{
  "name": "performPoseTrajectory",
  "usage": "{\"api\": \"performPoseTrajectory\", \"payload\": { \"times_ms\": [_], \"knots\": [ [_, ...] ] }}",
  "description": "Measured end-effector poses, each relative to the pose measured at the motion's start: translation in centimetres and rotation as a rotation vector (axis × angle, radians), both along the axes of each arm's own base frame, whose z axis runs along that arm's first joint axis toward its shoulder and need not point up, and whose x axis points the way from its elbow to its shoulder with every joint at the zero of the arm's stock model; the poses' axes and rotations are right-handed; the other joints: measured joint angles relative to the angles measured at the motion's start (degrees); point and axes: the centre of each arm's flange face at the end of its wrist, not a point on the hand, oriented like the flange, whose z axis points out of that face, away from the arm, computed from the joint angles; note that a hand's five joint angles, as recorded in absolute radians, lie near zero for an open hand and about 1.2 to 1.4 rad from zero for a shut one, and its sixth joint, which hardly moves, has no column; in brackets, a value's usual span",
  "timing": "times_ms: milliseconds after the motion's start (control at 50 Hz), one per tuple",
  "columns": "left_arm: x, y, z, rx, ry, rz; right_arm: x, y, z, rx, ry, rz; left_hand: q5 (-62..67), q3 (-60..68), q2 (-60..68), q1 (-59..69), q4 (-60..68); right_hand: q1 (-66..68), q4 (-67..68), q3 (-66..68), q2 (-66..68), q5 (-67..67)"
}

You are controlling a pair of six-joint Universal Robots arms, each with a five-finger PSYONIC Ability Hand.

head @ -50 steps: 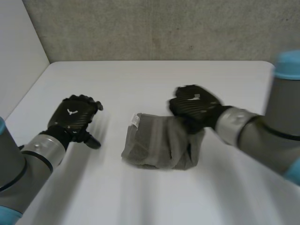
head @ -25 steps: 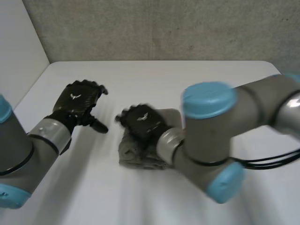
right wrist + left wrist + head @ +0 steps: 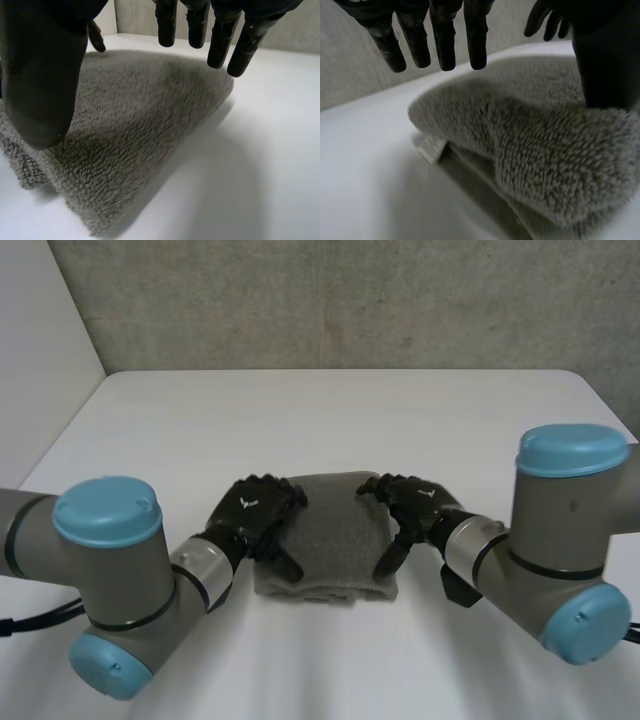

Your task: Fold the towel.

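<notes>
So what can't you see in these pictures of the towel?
- Head view: the side edges of the towel, covered by the left hand and right hand.
- Left wrist view: the label under the top layer, too blurred to read.
- Right wrist view: towel behind the right hand's thumb.

The left arm (image 3: pixel 140 605) and the right arm (image 3: pixel 565 530) are showing thick grey joints, each topped with round light-blue caps (image 3: pixel 107 523). Silver-grey bands (image 3: pixel 205 570) are ringing both wrists. The left hand (image 3: pixel 255 515) and the right hand (image 3: pixel 410 505) are wearing matte black shells with blunt, rounded fingers (image 3: pixel 443 40), and a small pale mark is showing on the left hand's back.
</notes>
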Motion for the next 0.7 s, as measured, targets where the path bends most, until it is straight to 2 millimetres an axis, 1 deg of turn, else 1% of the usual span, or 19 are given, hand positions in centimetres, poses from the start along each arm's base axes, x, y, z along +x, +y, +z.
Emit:
{"api": "performPoseTrajectory", "payload": {
  "times_ms": [80, 160, 240, 300, 340, 380, 400, 480, 500, 520, 540, 580, 600, 640, 660, 700],
  "knots": [
    [0.2, 0.2, -1.1, 0.025, -0.017, 0.004, 0.6, -0.3, -1.6, 0.05, -0.015, -0.007, 0.0, 0.0, 0.0, 0.0, 0.0, 0.0, 0.0, 0.0, 0.0, 0.0],
    [0.3, 0.2, -1.7, 0.036, -0.024, 0.007, 1.2, -0.3, -3.1, 0.074, -0.008, -0.008, 0.0, 0.0, 0.0, 0.0, 0.0, 0.0, 0.0, 0.0, 0.0, 0.0],
    [0.3, 0.2, -1.7, 0.037, -0.025, 0.009, 1.3, -0.4, -3.8, 0.065, 0.02, -0.018, 0.0, 0.0, 0.0, 0.0, 0.0, -0.3, 0.0, 0.0, 0.0, 0.0],
    [0.3, 0.0, -1.4, 0.03, -0.021, 0.012, 1.2, -0.4, -3.5, 0.038, 0.042, -0.026, 0.0, 0.0, 0.0, 0.0, 0.0, -0.5, 0.0, 0.0, 0.0, 0.0],
    [0.3, -0.2, -0.6, 0.012, -0.009, 0.015, 1.0, -0.5, -2.5, 0.0, 0.053, -0.03, 0.0, 0.0, 0.0, 0.0, 0.0, -0.5, 0.0, 0.0, 0.0, 0.0],
    [0.2, -0.5, 0.8, -0.023, 0.013, 0.018, 0.9, -0.5, -0.9, -0.05, 0.053, -0.032, 0.0, 0.0, 0.0, 0.0, 0.0, -0.5, 0.0, 0.0, 0.0, 0.0],
    [0.2, -0.6, 1.3, -0.035, 0.021, 0.019, 0.9, -0.5, -0.4, -0.064, 0.051, -0.032, 0.0, 0.0, 0.0, 0.0, 0.0, -0.5, 0.0, 0.0, 0.0, 0.0],
    [0.1, -1.1, 5.4, -0.128, 0.084, 0.026, 0.6, -0.5, 3.6, -0.175, 0.019, -0.036, -0.1, 0.0, 0.0, 0.0, 0.0, -0.5, 0.0, 0.0, 0.0, 0.0],
    [0.1, -1.1, 6.1, -0.14, 0.093, 0.027, 0.5, -0.5, 4.2, -0.193, 0.013, -0.036, -0.1, 0.0, 0.0, 0.0, 0.0, -0.5, 0.0, 0.0, 0.0, 0.0],
    [0.1, -1.2, 7.4, -0.165, 0.112, 0.03, 0.4, -0.5, 5.4, -0.226, 0.003, -0.038, -0.1, 0.0, 0.0, 0.0, 0.0, -0.5, 0.0, 0.0, 0.0, 0.0],
    [0.1, -1.2, 7.9, -0.173, 0.119, 0.032, 0.4, -0.5, 5.9, -0.241, -0.002, -0.04, -0.1, 0.0, -0.1, 0.0, 0.0, -0.5, 0.0, 0.0, 0.0, 0.0],
    [0.2, -1.3, 10.4, -0.206, 0.154, 0.044, 0.1, -0.6, 8.1, -0.308, -0.015, -0.051, -0.1, 0.0, -0.1, 0.0, 0.0, -0.5, 0.0, 0.0, 0.0, 0.0],
    [0.3, -1.3, 11.0, -0.212, 0.164, 0.049, 0.0, -0.6, 8.7, -0.327, -0.016, -0.057, -0.2, 0.0, -0.2, 0.0, 0.0, -0.5, 0.0, 0.0, 0.0, 0.0],
    [0.4, -1.4, 13.0, -0.224, 0.194, 0.069, -0.5, -0.9, 10.4, -0.389, -0.01, -0.093, -0.5, 0.0, -0.4, 0.0, 0.0, -0.5, 0.0, 0.0, 0.0, 0.0],
    [0.5, -1.5, 13.4, -0.225, 0.201, 0.076, -0.7, -1.1, 10.9, -0.406, -0.005, -0.107, -0.6, 0.0, -0.6, -0.1, 0.0, -0.5, 0.0, 0.0, 0.0, 0.0],
    [0.8, -1.8, 14.9, -0.221, 0.225, 0.111, -1.5, -1.7, 12.3, -0.465, 0.023, -0.174, -1.4, 0.0, -1.3, -0.6, 0.0, -0.5, 0.0, 0.0, 0.0, 0.0]
  ]
}}
